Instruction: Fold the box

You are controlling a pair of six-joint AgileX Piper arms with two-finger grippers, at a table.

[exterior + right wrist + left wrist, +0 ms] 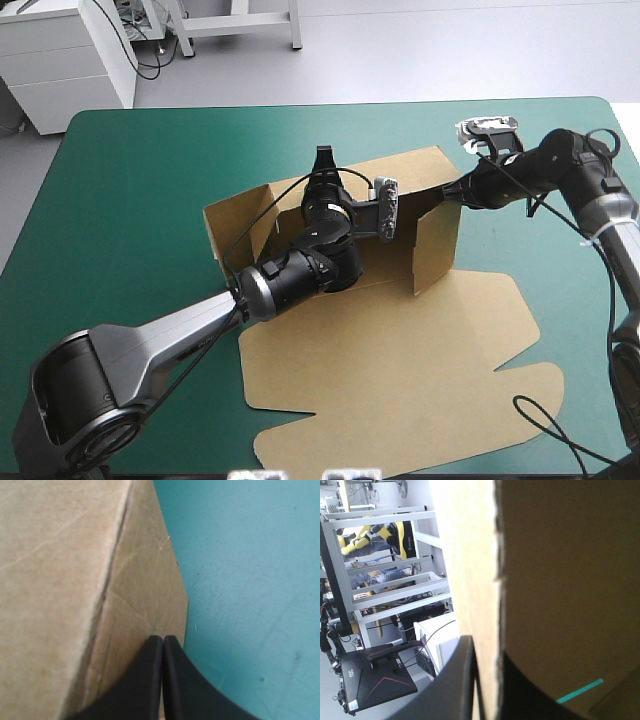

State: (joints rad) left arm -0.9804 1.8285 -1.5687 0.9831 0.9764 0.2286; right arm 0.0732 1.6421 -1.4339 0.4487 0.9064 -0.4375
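Note:
The brown box (425, 245) stands mid-table with its back and side walls raised, and its lid (400, 370) lies flat toward the near edge. My left gripper (322, 160) reaches into the tray up to the back wall. In the left wrist view the left gripper (487, 649) is shut on the box, with a board wall (470, 555) rising edge-on between the black fingers (462, 680). My right gripper (450, 193) is at the far top corner of the right wall. In the right wrist view the right gripper (163, 639) is shut, its tip against the box's outer face (60, 580).
A small white-and-grey camera is mounted on the right gripper. Open cover stretches left of the box and along the far edge. A white cabinet (60, 60) stands past the far left corner.

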